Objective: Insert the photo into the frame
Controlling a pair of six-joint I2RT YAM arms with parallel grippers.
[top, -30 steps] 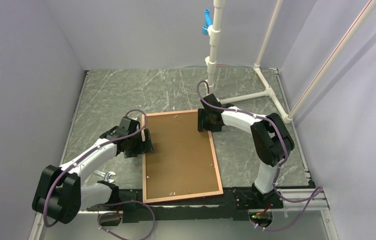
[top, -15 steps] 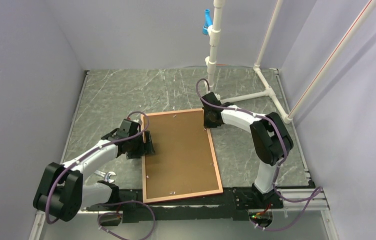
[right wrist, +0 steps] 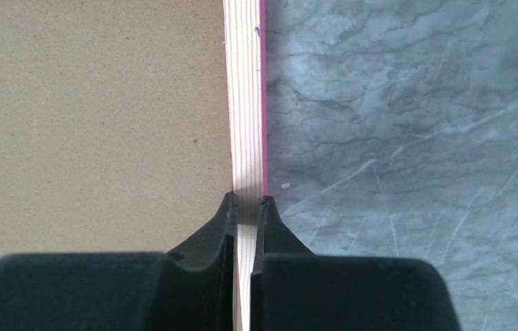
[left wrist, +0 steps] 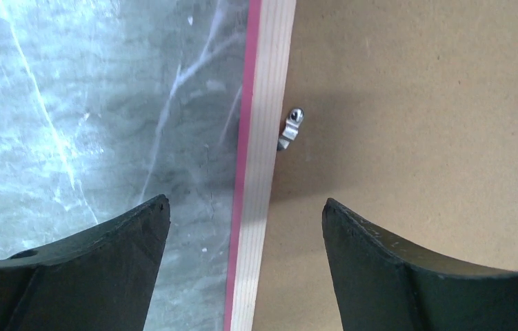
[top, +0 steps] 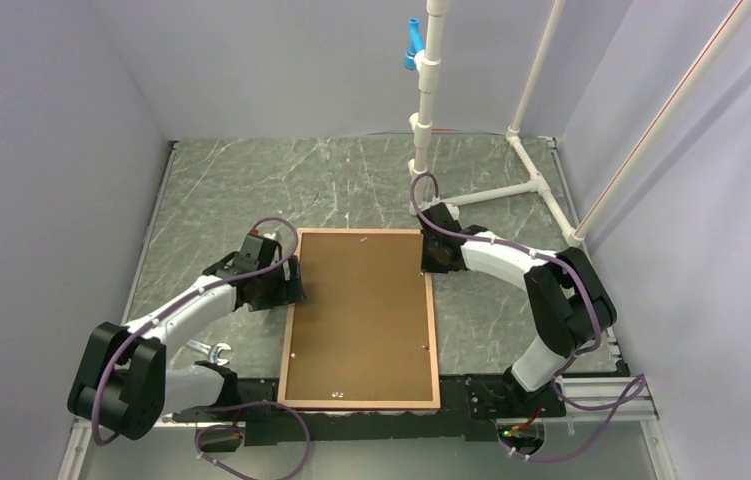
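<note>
The frame (top: 361, 405) lies face down on the table, its pinkish border around a brown backing board (top: 361, 315). The photo is hidden. My right gripper (top: 429, 262) is shut on the frame's right rail near the far corner; in the right wrist view the pale wood rail (right wrist: 243, 103) runs between the closed gripper (right wrist: 247, 200). My left gripper (top: 289, 283) stands open over the left rail. In the left wrist view, the left gripper (left wrist: 245, 201) has one finger above the table and the other above the board, straddling the rail (left wrist: 263, 138). A small metal tab (left wrist: 290, 127) sits on the board's edge.
The table (top: 231, 190) is grey marbled stone, walled on three sides. A white pipe stand (top: 431, 90) rises at the back, and its foot pipes (top: 511, 185) run across the back right. A silver wrench (top: 213, 352) lies by the left arm's base.
The right gripper shut on the frame's right rail and swung the far end to the right, so the frame now lies square. The left gripper stayed open at the left rail.
</note>
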